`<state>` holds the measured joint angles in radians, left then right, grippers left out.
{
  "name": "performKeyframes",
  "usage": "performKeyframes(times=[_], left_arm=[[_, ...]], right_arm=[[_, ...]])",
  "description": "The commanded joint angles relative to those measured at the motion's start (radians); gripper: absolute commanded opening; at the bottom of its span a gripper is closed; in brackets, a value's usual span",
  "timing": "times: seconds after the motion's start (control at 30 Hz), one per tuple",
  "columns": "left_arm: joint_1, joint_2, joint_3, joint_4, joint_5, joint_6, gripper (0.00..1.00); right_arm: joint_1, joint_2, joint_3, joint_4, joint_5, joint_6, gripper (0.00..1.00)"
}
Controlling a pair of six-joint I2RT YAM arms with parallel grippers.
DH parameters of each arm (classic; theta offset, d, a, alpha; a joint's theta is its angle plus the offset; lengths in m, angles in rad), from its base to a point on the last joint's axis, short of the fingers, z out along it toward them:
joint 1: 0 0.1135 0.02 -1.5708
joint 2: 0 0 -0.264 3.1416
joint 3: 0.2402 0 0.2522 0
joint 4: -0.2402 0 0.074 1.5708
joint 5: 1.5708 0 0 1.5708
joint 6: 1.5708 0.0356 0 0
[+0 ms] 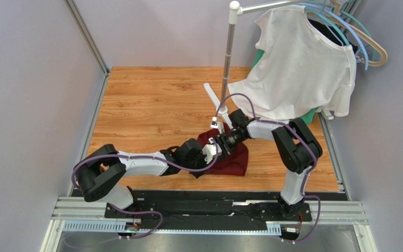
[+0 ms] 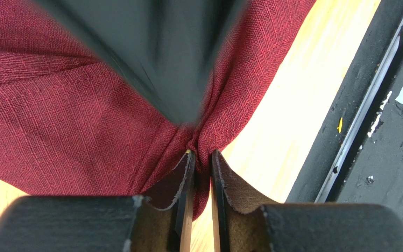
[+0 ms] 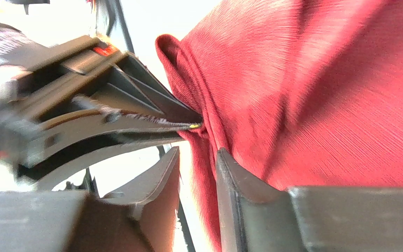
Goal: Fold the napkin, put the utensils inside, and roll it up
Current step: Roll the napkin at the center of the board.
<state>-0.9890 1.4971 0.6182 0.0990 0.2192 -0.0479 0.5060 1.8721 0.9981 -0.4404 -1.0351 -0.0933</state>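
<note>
Napkin bunched near the front edge of the table, between the two arms.
The left gripper has its fingers narrow, pinching a gathered fold of the maroon cloth between their tips. The right gripper meets it tip to tip; its fingers stand slightly parted, with a strand of cloth in the gap touching one finger only. Farther back stands a rack carrying a white shirt.

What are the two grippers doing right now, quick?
Left gripper: closed, pinching the napkin.
Right gripper: open a little, loose around a fold of the napkin.
</note>
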Motion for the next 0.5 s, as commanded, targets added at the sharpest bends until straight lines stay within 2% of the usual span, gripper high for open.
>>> performKeyframes(times=[0.0, 0.2, 0.23, 0.33, 0.37, 0.47], left_arm=[[-0.010, 0.032, 0.006, -0.065, 0.019, -0.010, 0.11], [-0.008, 0.045, 0.017, -0.081, -0.004, -0.017, 0.11], [-0.005, 0.042, 0.018, -0.081, 0.000, -0.018, 0.11], [0.009, 0.041, 0.017, -0.079, 0.022, -0.024, 0.11], [0.013, 0.043, 0.018, -0.079, 0.029, -0.024, 0.11], [0.038, 0.055, 0.031, -0.084, 0.077, -0.023, 0.11]], right_arm=[[-0.079, -0.140, -0.044, 0.086, 0.087, 0.105, 0.41], [-0.164, -0.309, -0.169, 0.091, 0.375, 0.289, 0.42], [-0.194, -0.339, -0.199, 0.115, 0.417, 0.376, 0.42], [-0.283, -0.526, -0.343, 0.163, 0.500, 0.510, 0.42], [-0.297, -0.645, -0.372, 0.170, 0.547, 0.521, 0.42], [-0.270, -0.851, -0.440, 0.172, 0.630, 0.475, 0.42]])
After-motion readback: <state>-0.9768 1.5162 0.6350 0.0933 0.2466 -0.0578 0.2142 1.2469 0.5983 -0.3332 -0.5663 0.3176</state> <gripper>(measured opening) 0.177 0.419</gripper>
